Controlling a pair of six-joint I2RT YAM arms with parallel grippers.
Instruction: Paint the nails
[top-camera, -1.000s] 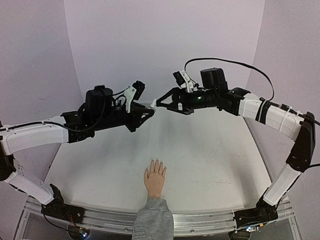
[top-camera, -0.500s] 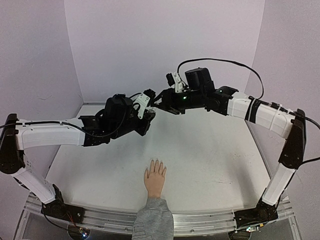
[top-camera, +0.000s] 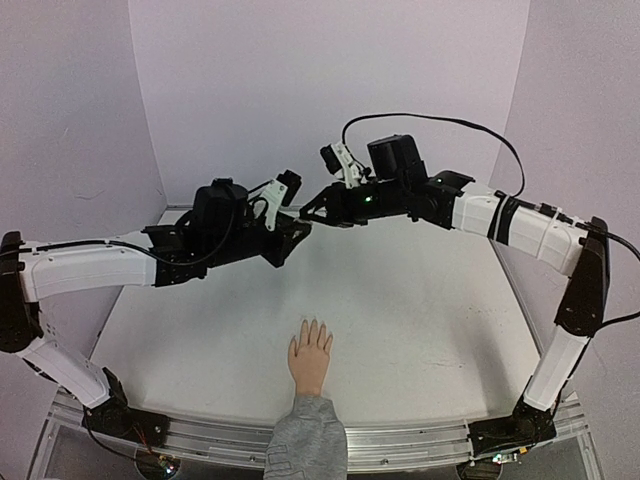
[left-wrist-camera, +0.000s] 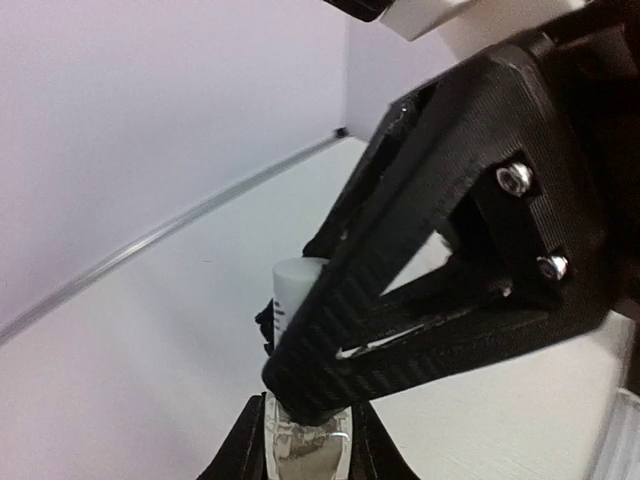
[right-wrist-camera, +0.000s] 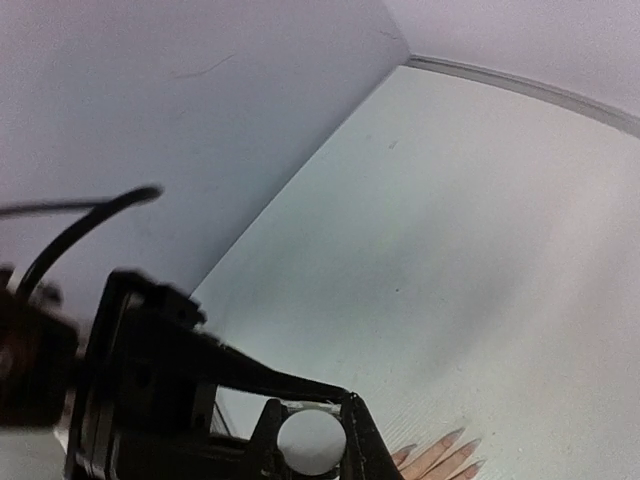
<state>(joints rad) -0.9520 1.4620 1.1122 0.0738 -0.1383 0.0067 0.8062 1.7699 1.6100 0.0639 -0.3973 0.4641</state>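
A small flesh-coloured hand (top-camera: 310, 362) with a grey sleeve cuff (top-camera: 308, 438) lies palm down near the table's front edge. Its nails (top-camera: 313, 325) point toward the back; in the right wrist view they (right-wrist-camera: 458, 436) peek in at the bottom. High over the table's back, both grippers meet. My left gripper (top-camera: 298, 224) is shut on a small clear bottle (left-wrist-camera: 305, 447). My right gripper (top-camera: 306, 211) is shut on the bottle's white cap (right-wrist-camera: 311, 442), which also shows in the left wrist view (left-wrist-camera: 298, 285) behind a black right finger (left-wrist-camera: 420, 290).
The white table (top-camera: 420, 320) is ringed by pale lilac walls (top-camera: 330, 90) at the back and both sides. A metal rail (top-camera: 400, 442) carries the arm bases along the front edge. A black cable (top-camera: 440, 125) loops above the right arm.
My right gripper was already nearly shut at the bottle's cap. Both arms still meet at the back of the table. The hand has not moved.
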